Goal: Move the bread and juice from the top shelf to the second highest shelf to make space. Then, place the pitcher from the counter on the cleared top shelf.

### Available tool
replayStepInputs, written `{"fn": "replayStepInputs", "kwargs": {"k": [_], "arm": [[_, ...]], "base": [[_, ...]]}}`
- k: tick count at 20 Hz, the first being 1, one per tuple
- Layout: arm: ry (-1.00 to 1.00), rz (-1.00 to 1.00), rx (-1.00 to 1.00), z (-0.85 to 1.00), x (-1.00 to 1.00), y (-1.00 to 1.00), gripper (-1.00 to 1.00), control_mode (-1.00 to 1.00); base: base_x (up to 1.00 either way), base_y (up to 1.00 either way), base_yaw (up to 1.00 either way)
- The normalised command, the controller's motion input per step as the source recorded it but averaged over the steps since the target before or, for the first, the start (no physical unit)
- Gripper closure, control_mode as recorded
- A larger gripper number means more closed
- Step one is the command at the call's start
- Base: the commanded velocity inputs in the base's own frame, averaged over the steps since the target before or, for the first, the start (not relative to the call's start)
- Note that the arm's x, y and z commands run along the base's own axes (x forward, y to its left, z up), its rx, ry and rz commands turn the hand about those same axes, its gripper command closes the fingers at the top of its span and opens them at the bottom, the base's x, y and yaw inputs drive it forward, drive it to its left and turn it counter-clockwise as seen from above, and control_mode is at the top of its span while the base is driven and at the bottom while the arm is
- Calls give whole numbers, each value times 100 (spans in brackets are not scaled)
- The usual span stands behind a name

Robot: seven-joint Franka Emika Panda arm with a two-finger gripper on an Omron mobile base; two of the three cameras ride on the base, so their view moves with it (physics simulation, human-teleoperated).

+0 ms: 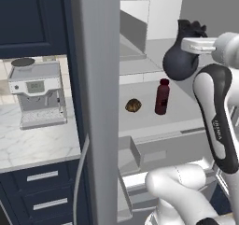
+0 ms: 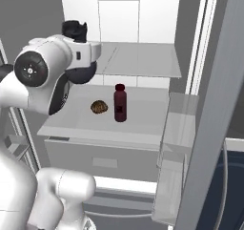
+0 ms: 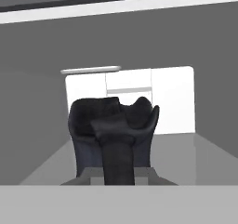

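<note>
One bread [image 1: 133,105] and one juice [image 1: 161,96] bottle stand on the second highest shelf [image 1: 186,121], bread at nine o'clock of the bottle. One pitcher [image 1: 181,56]. One top shelf [image 2: 143,62]. One coffee machine [image 1: 38,94] on one table [image 1: 32,144].

Second highest shelf [image 2: 138,124] (bread [image 2: 99,107], juice [image 2: 120,103])

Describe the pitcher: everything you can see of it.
The pitcher is a dark, matte, round-bellied jug with an uneven open rim and a spout. It hangs upright in the air, level with the top shelf, carried by the gripper, whose jaws are shut on its handle. It is above and apart from the bread and the juice on the shelf below.
</note>
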Motion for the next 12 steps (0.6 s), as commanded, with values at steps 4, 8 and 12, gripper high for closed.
{"fn": "replayStepInputs", "kwargs": {"k": [4,8,12], "arm": [[-5,3,0,4,52,0,100,-100],[-3,2,0,1,58,0,100,-100],[0,0,0,0,77,0,100,-100]], "base": [[0,0,0],[0,0,0],[0,0,0]]}}
